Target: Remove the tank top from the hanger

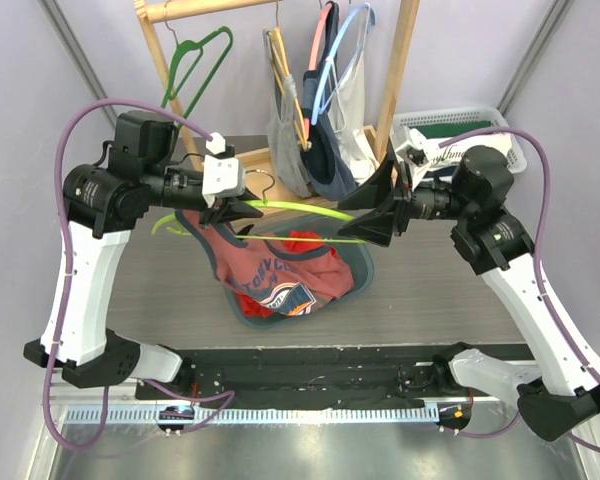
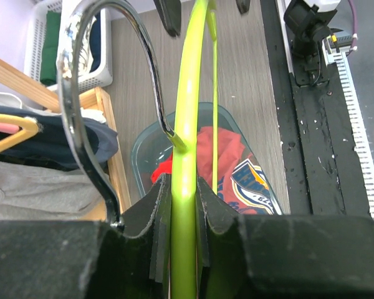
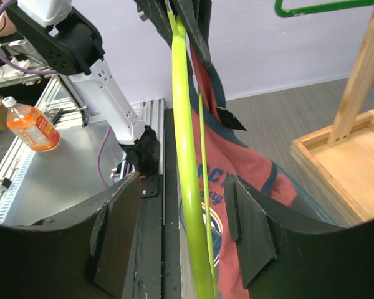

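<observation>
My left gripper [image 1: 242,208] is shut on the upper bar of a lime green hanger [image 1: 310,212], right beside its metal hook [image 2: 81,93]. In the left wrist view the pads [image 2: 154,212] squeeze that hanger [image 2: 186,124]. The red tank top [image 1: 280,275] with dark blue trim and a chest logo hangs from the hanger near the left gripper and sags over a teal tray. My right gripper [image 1: 368,215] stands open around the hanger's right end. The hanger [image 3: 186,174] runs between its fingers [image 3: 252,224] without touching them, and the tank top [image 3: 249,174] hangs behind.
A wooden clothes rack [image 1: 405,70] stands at the back with a green hanger [image 1: 195,60] and several hangers carrying garments [image 1: 320,130]. A white basket [image 1: 480,125] sits at the back right. A bottle [image 3: 31,124] stands off the table's near side.
</observation>
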`<action>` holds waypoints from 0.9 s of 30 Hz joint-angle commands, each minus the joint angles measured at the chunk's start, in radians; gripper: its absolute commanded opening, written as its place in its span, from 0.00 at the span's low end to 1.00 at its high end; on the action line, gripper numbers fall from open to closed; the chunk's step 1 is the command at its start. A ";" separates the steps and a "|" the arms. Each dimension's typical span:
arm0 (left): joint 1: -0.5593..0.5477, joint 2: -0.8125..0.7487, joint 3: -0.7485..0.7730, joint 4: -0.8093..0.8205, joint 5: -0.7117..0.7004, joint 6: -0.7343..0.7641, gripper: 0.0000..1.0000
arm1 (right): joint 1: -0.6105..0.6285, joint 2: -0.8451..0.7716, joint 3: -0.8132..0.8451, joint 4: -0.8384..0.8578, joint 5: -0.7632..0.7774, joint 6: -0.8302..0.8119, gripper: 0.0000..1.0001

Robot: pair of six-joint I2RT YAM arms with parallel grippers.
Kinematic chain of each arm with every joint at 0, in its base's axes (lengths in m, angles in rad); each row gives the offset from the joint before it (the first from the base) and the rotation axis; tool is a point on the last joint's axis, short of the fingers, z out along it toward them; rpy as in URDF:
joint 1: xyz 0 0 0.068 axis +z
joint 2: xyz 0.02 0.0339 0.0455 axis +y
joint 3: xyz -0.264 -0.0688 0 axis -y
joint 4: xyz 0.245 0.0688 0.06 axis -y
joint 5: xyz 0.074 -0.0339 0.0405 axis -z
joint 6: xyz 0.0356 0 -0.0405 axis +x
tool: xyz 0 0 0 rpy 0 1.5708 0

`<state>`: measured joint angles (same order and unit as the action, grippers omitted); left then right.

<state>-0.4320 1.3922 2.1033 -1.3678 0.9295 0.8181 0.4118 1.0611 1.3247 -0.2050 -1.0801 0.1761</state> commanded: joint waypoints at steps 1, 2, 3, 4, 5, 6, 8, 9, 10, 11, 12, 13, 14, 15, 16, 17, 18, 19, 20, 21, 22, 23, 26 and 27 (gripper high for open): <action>-0.008 0.014 0.063 -0.168 0.054 -0.025 0.04 | 0.030 0.023 0.002 0.035 -0.021 0.010 0.60; -0.013 0.022 0.070 -0.166 0.054 -0.027 0.04 | 0.033 0.030 0.008 0.027 -0.018 0.007 0.55; -0.013 0.024 0.075 -0.166 0.054 -0.028 0.04 | 0.033 0.033 0.014 0.003 -0.014 0.000 0.51; -0.014 0.025 0.077 -0.166 0.052 -0.028 0.04 | 0.033 0.034 0.021 -0.011 -0.006 -0.018 0.46; -0.016 0.027 0.080 -0.166 0.051 -0.031 0.04 | 0.035 0.039 0.033 -0.022 0.000 -0.026 0.37; -0.016 0.027 0.080 -0.168 0.048 -0.031 0.04 | 0.033 0.039 0.037 -0.036 0.017 -0.033 0.32; -0.016 0.025 0.075 -0.166 0.042 -0.030 0.04 | 0.036 0.034 0.042 -0.039 0.028 -0.040 0.16; -0.016 0.024 0.070 -0.168 0.037 -0.030 0.04 | 0.035 0.031 0.044 -0.043 0.037 -0.043 0.11; -0.016 0.022 0.067 -0.165 0.026 -0.027 0.04 | 0.036 0.027 0.044 -0.048 0.061 -0.044 0.07; -0.016 0.021 0.064 -0.160 0.020 -0.028 0.05 | 0.036 0.023 0.048 -0.053 0.074 -0.049 0.01; -0.016 0.016 0.052 -0.149 0.009 -0.043 0.09 | 0.036 0.010 0.050 -0.065 0.084 -0.050 0.01; -0.014 0.013 0.046 -0.113 -0.003 -0.059 0.13 | 0.038 0.004 0.048 -0.066 0.106 -0.050 0.01; -0.014 0.011 0.041 -0.090 -0.032 -0.075 0.15 | 0.039 -0.006 0.048 -0.071 0.115 -0.052 0.01; -0.016 0.010 0.038 -0.062 -0.049 -0.094 0.23 | 0.041 -0.015 0.048 -0.082 0.129 -0.053 0.01; -0.016 0.005 0.040 0.019 -0.067 -0.164 0.28 | 0.042 -0.036 0.047 -0.091 0.143 -0.058 0.01; -0.016 0.005 0.041 0.066 -0.128 -0.224 0.29 | 0.042 -0.045 0.048 -0.102 0.181 -0.062 0.01; -0.014 0.005 0.047 0.109 -0.159 -0.271 0.30 | 0.042 -0.058 0.048 -0.129 0.202 -0.079 0.01; -0.016 0.010 0.066 0.163 -0.182 -0.334 0.31 | 0.041 -0.078 0.051 -0.151 0.224 -0.092 0.01; -0.016 0.010 0.072 0.185 -0.205 -0.353 0.37 | 0.042 -0.085 0.053 -0.171 0.274 -0.104 0.01; -0.016 0.007 0.076 0.203 -0.237 -0.373 0.60 | 0.041 -0.096 0.054 -0.189 0.295 -0.115 0.01; -0.016 0.007 0.083 0.222 -0.244 -0.390 0.70 | 0.042 -0.102 0.060 -0.230 0.316 -0.142 0.01; -0.016 0.004 0.095 0.222 -0.239 -0.404 0.80 | 0.042 -0.114 0.064 -0.249 0.334 -0.153 0.01; -0.016 -0.013 0.097 0.231 -0.231 -0.439 1.00 | 0.042 -0.145 0.059 -0.277 0.388 -0.171 0.01; -0.013 -0.018 0.087 0.233 -0.247 -0.445 1.00 | 0.044 -0.147 0.059 -0.278 0.407 -0.170 0.01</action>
<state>-0.4450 1.4208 2.1632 -1.2118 0.7284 0.4725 0.4561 0.9558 1.3373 -0.4736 -0.7891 0.0528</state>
